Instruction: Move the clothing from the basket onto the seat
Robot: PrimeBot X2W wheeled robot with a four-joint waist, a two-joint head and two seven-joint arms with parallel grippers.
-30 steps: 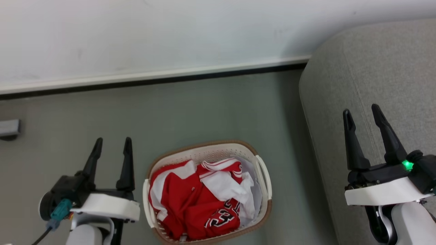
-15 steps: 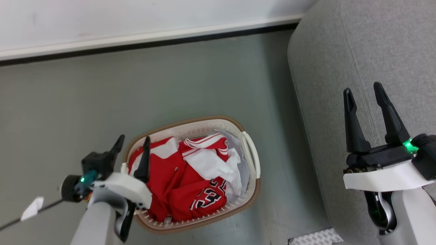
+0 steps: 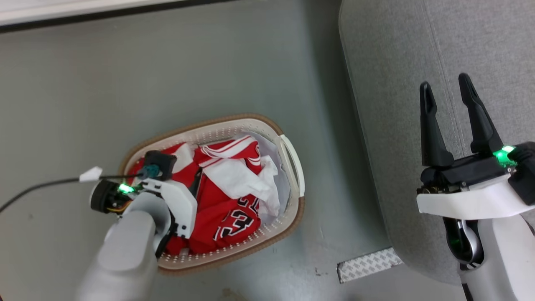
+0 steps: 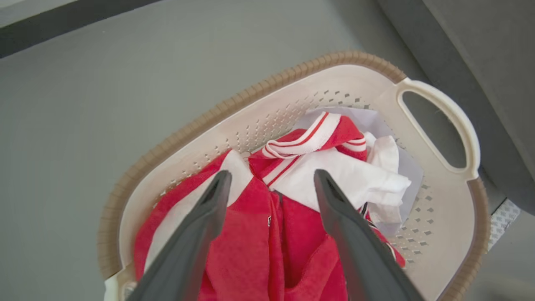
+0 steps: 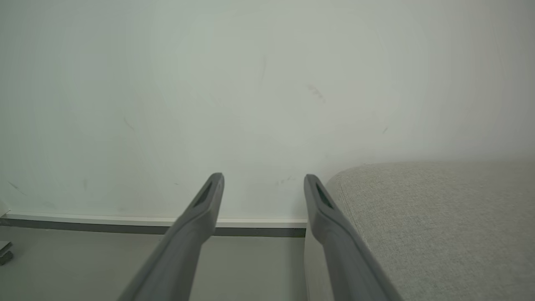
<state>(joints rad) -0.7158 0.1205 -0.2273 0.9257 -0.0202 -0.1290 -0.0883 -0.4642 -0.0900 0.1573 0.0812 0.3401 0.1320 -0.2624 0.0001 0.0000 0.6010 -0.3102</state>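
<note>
The clothing (image 3: 225, 213), a crumpled red jersey with white panels and a black-and-white number, lies in the basket (image 3: 292, 161), an oval cream one with a brown rim, on the floor. My left gripper (image 4: 271, 179) hangs just above the jersey (image 4: 246, 246), pointing down into the basket (image 4: 250, 90); its jaws are open, with nothing between them. My right gripper (image 3: 444, 83) stands open and empty over the front edge of the seat (image 3: 397, 83), a light-grey sofa. In the right wrist view the right gripper (image 5: 264, 179) faces the wall beside the seat (image 5: 439, 217).
A pale bluish-white cloth (image 3: 284, 188) lies under the jersey at the basket's right end. Grey floor surrounds the basket. A baseboard (image 3: 83, 12) runs along the wall. A patterned strip (image 3: 368, 263) lies on the floor by the sofa. A cable with a white tag (image 3: 90, 173) trails from my left wrist.
The head camera has tilted down. My left arm has swung right from beside the basket to over it, its fingers now pointing down at the jersey. The right gripper stays open by the sofa.
</note>
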